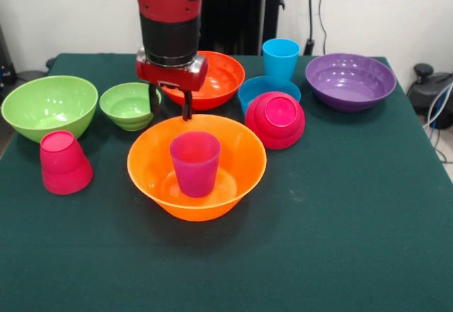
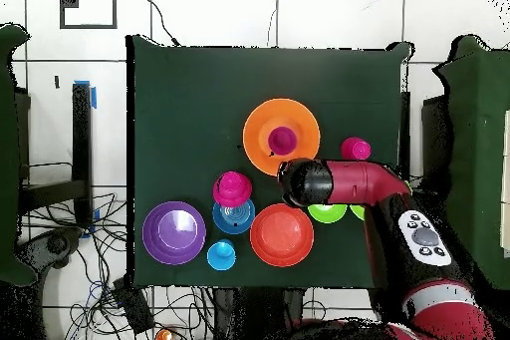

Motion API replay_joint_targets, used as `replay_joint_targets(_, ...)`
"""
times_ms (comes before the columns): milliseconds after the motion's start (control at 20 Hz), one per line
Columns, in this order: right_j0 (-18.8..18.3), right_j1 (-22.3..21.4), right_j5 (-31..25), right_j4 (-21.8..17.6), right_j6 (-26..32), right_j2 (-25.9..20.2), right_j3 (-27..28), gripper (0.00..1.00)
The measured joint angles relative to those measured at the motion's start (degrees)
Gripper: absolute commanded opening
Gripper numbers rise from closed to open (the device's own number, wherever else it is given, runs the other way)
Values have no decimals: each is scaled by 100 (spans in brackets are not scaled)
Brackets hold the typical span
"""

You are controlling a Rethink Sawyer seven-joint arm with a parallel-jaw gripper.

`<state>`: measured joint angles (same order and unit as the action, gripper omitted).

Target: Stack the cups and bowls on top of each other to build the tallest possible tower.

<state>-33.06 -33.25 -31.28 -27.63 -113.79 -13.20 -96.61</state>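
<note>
Gripper (image 1: 170, 107): fingers parted, empty, above far rim of large orange bowl (image 1: 237, 170). Magenta cup (image 1: 195, 162): upright inside bowl, centred. Advice: next piece needs inverted, centred seating.

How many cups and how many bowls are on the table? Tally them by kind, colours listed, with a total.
Cups: 3 - sky blue cup, magenta cup, red-pink cup
Bowls: 7 - orange bowl, red-orange bowl, large green bowl, small green bowl, purple bowl, pink-red bowl, blue bowl
Total: 10
</note>
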Motion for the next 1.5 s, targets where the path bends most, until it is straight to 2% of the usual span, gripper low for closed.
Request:
replay_joint_targets(250,-150,-192,-606,-6,0,-2,-88,100)
replay_joint_targets(600,-406,-399,-928,-176,0,-21,-237,100)
replay_joint_targets(1100,-744,-367,-843,-461,0,-208,-316,100)
replay_joint_targets(1150,-793,-300,-685,-623,0,-247,-318,100)
replay_joint_targets(1500,-935,-91,-14,-1008,0,-408,-352,100)
